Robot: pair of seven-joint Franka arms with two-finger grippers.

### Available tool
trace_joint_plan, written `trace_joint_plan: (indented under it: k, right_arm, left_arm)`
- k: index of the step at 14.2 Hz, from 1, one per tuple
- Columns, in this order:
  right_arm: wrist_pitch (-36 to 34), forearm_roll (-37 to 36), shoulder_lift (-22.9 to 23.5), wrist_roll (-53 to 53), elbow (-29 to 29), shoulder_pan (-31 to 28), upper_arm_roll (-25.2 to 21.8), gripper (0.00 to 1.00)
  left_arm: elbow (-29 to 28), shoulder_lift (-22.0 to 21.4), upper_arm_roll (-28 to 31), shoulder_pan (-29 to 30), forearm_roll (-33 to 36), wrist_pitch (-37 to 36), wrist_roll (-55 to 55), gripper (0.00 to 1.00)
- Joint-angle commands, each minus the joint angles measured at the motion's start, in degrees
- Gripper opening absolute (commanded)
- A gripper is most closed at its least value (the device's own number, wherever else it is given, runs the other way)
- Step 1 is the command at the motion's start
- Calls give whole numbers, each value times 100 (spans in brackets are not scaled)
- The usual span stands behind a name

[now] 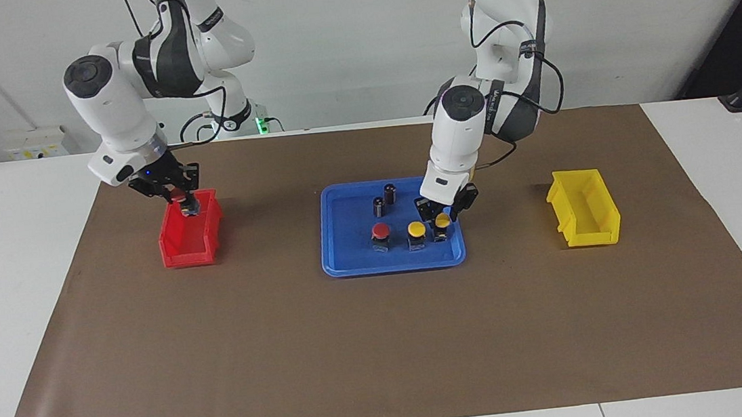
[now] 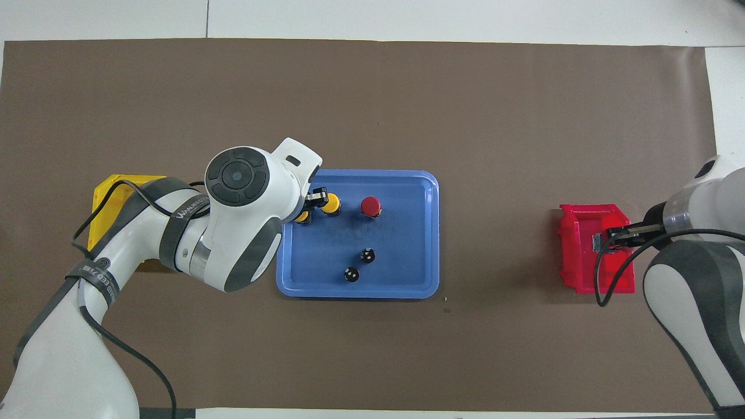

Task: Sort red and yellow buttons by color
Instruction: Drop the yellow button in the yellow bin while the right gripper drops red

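Note:
A blue tray (image 1: 335, 263) at mid-table holds a red button (image 1: 380, 231) and two yellow buttons side by side. My left gripper (image 1: 441, 214) is low over the tray, its fingers open on either side of the yellow button (image 1: 442, 219) nearest the left arm's end. The other yellow button (image 1: 416, 229) stands between that one and the red one. My right gripper (image 1: 184, 203) hangs over the red bin (image 1: 187, 246), shut on a small button whose silver body (image 1: 191, 209) shows; its cap is mostly hidden. In the overhead view the left hand (image 2: 308, 208) half covers its yellow button (image 2: 301, 218).
Two small dark cylinders (image 1: 390, 193) (image 1: 378, 206) stand in the tray nearer the robots. A yellow bin (image 1: 583, 208) sits toward the left arm's end of the brown mat, partly under the left arm in the overhead view (image 2: 113, 189).

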Motion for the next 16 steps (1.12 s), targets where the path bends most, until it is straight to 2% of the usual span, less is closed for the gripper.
trace_joint_plan:
  k: [1,4,9,12,14,16]
  right_arm:
    - [173,-53,-133,-142,-379,-147,78,11]
    - [548,-53,-142,-221,-756,-156,78,12]
    - [1111,-53,-80,-248,-1160,-156,78,12]
    - [1227,-53,-72,-239,-1310,-147,78,12]
    - [1394,-62,-89,-256,-1425,-147,78,12]
    - [1429,-71,-98,-283,-1460,-156,78,12]
  left_arm:
    - [-109,11,46,-33,1,146,-73,52]
    - [-109,64,55,-51,1,129,-73,44]
    - [-13,47,72,-24,10,-90,-30,7]
    - [426,-216,116,37,28,-1159,102,2]
    - [497,-698,116,238,28,-1837,399,2]
    - [463,-1181,108,702,28,-2269,1091,2]
